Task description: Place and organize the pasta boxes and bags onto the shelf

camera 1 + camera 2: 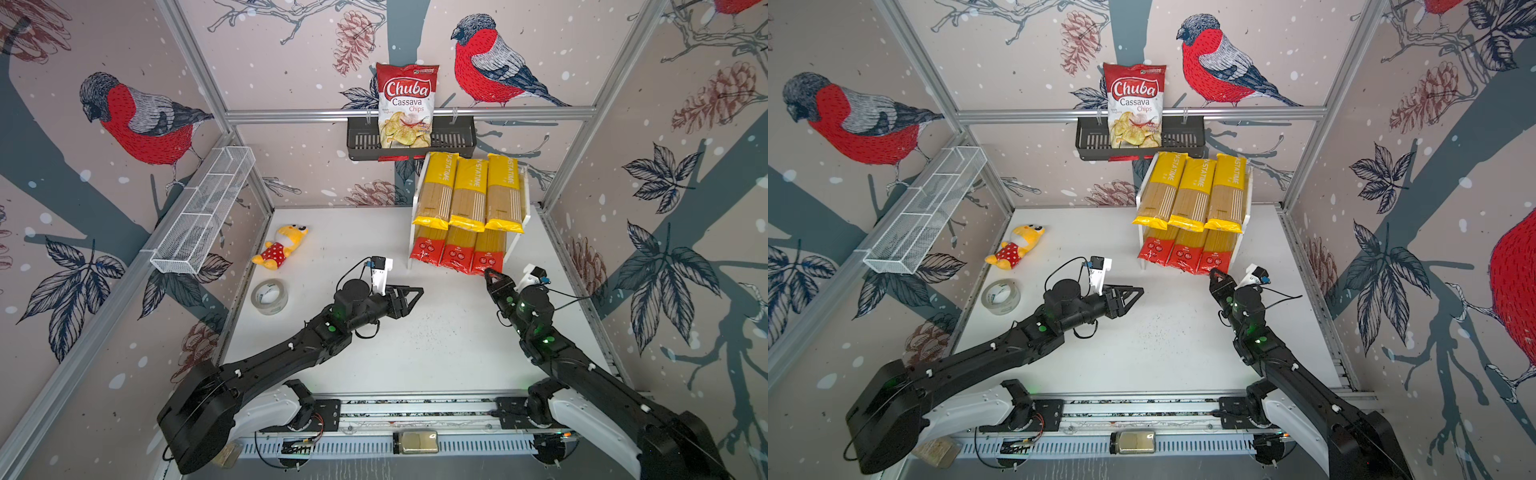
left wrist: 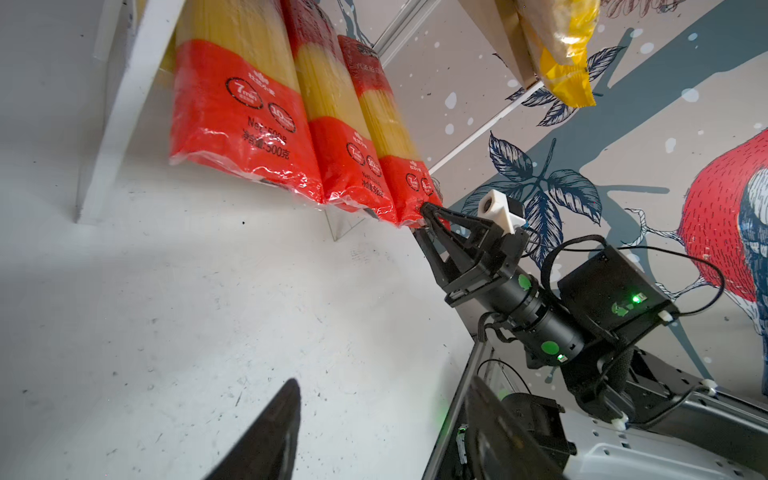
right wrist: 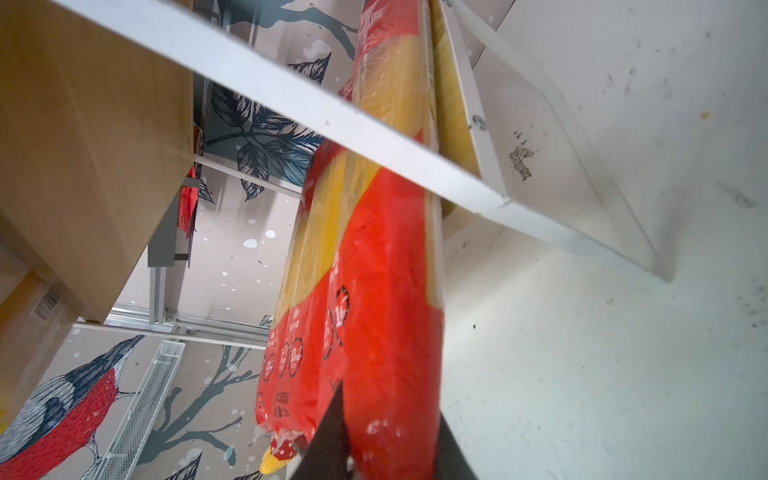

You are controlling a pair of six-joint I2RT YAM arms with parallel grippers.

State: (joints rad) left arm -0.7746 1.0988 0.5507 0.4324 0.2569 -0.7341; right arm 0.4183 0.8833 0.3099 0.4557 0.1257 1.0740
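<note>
A: In both top views, which arm is nearer the rightmost red-ended clear spaghetti packet?

B: The right tool, touching its near end. The left tool hangs spread and empty, well apart over the white desk. That packet and 2 like it lie under 3 yellow PASTATIME packets on the 2-tier wooden shelf with white side panels, long axes running away from the arms.

A: Left wrist view?

B: The right tool's fingers meet on the red end.

A: Right wrist view?

B: The packet runs straight ahead between them. Pinched, I judge.
</note>
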